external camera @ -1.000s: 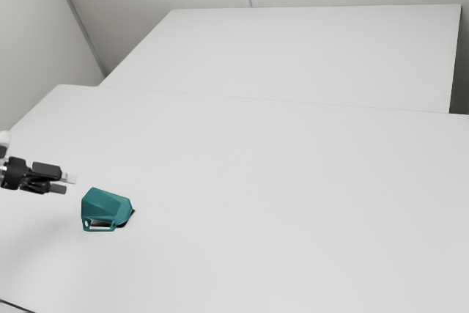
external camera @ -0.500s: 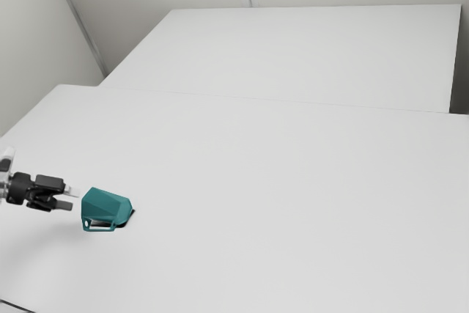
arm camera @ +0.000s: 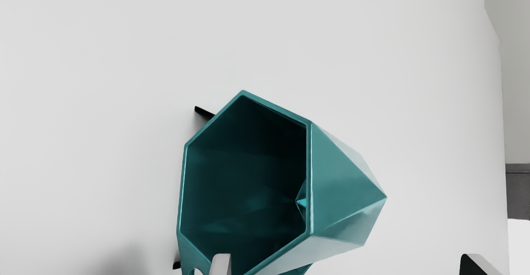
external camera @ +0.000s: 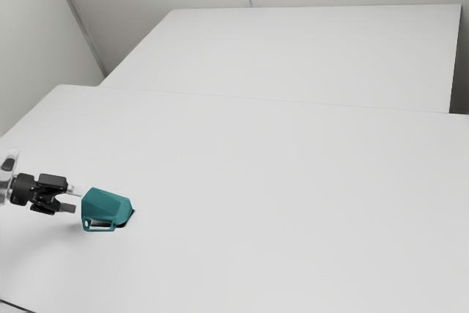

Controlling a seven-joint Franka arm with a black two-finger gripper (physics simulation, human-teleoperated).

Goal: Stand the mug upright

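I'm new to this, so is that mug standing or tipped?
Tipped: the mug lies sideways, its open mouth facing the claw.

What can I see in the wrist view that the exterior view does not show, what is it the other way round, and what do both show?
Wrist view: the dark hollow inside of the teal faceted mug.

Exterior view: the mug's whole handle loop and the body of the black two-finger tool.

Both: the mug lying on its side on the white table, and the tool standing open.
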